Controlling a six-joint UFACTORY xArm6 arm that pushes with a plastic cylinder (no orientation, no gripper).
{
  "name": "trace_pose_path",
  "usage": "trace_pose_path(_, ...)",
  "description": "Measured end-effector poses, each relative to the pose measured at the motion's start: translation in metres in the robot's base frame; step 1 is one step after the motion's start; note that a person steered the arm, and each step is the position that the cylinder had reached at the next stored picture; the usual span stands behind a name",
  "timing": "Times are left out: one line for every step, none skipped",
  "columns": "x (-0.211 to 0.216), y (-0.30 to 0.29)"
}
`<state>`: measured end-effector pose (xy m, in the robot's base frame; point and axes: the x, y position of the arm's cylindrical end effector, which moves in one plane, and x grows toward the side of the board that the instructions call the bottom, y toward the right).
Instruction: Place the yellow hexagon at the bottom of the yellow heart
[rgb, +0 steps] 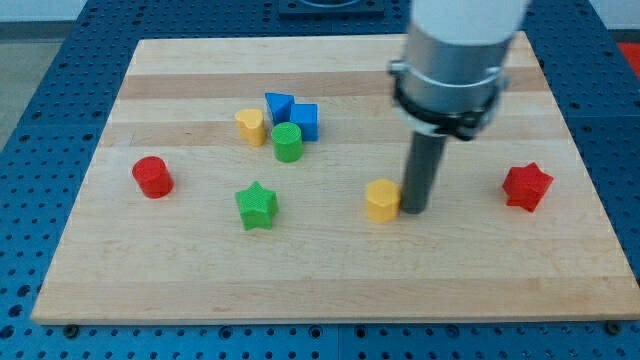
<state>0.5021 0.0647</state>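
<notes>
The yellow hexagon (381, 200) lies right of the board's middle. My tip (413, 209) stands on the board right against the hexagon's right side. The yellow heart (250, 126) lies up and to the left, in a cluster with other blocks. The hexagon is far to the right of the heart and lower in the view.
A blue triangle (279, 105), a blue cube (304, 121) and a green cylinder (287, 142) crowd the heart's right side. A green star (257, 206) lies below the heart. A red cylinder (152, 177) is at the left, a red star (527, 186) at the right.
</notes>
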Motion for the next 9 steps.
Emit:
trace_pose_path(-0.001, -0.058)
trace_pose_path(-0.002, -0.094)
trace_pose_path(0.003, -0.078)
trace_pose_path(0.01, -0.086)
trace_pose_path(0.009, -0.13)
trace_pose_path(0.0, -0.164)
trace_pose_path(-0.01, -0.169)
trace_pose_path(-0.033, -0.17)
trace_pose_path(-0.047, -0.17)
